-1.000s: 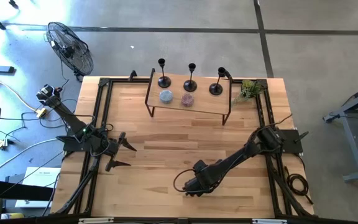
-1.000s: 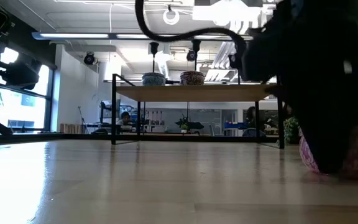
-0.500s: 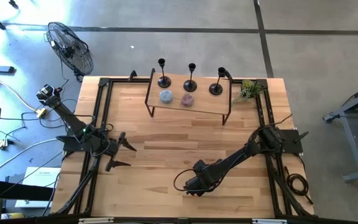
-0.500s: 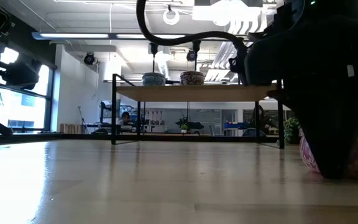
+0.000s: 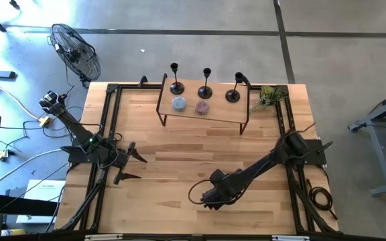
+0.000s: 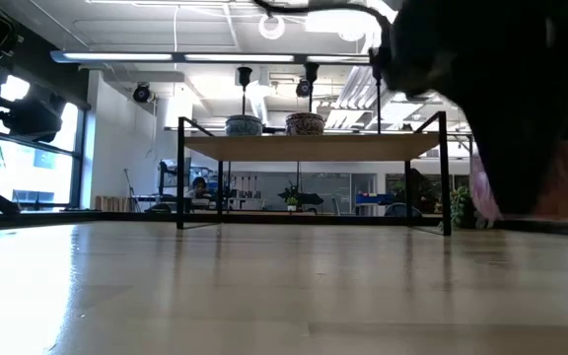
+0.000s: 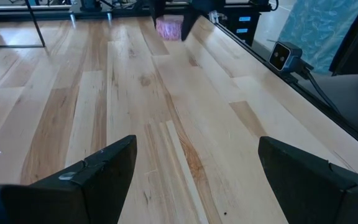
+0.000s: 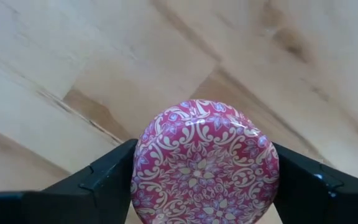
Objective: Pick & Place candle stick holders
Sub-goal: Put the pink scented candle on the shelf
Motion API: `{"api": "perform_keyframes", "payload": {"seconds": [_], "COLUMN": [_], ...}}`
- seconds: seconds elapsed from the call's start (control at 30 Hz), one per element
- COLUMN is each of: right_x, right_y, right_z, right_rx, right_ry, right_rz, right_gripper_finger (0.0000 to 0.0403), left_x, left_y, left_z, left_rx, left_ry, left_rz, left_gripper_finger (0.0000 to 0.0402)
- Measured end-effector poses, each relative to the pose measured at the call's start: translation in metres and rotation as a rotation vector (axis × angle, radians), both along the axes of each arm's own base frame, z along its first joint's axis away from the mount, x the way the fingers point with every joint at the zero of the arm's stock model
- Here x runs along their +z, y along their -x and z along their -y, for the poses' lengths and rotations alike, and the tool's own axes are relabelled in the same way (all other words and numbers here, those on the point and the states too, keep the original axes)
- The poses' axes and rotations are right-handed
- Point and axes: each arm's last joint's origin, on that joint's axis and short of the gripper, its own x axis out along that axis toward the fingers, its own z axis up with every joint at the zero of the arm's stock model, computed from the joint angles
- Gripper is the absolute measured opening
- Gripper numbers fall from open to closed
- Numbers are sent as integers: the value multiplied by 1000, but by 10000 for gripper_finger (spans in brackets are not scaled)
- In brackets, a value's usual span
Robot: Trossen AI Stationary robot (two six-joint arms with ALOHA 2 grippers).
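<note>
Three black candlestick holders (image 5: 176,82) (image 5: 206,83) (image 5: 234,90) stand on their round bases on a wooden shelf (image 5: 220,115) at the table's far side. No gripper is near them. My right gripper (image 5: 210,199) is near the table's near edge, shut on a round pink patterned pot (image 8: 204,155). The pot also shows in the low view (image 6: 481,187) and the left wrist view (image 7: 168,28). My left gripper (image 5: 130,165) waits open and empty at the table's left side. My right gripper pinches the pink pot between its two fingers, one on each of two opposite sides (image 8: 143,168). The fingers come from above, pointing down. The pot is lifted clear of the table (image 6: 264,286).
Two small patterned bowls (image 5: 179,103) (image 5: 203,106) sit on the shelf in front of the holders. A small green plant (image 5: 268,97) stands at the far right corner. Black frame rails (image 5: 106,134) run along the table's sides. A fan (image 5: 76,50) stands off the table.
My right gripper has gone up with the pink pot, which stood on the table a second ago and is now lifted clear.
</note>
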Motion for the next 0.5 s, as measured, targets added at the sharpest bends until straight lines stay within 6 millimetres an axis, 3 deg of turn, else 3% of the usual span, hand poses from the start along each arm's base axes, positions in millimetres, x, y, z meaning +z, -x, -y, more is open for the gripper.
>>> {"api": "perform_keyframes", "payload": {"seconds": [0.2,0.5], "right_x": [52,137], "right_y": [13,31], "right_z": [18,80], "right_rx": [15,36], "right_ry": [86,215], "right_rz": [146,436], "right_gripper_finger": [292,292], "left_x": [0,0], "left_y": [0,0], "left_z": [0,0], "left_rx": [0,0], "left_ry": [0,0], "left_rz": [0,0], "left_gripper_finger": [331,331]}}
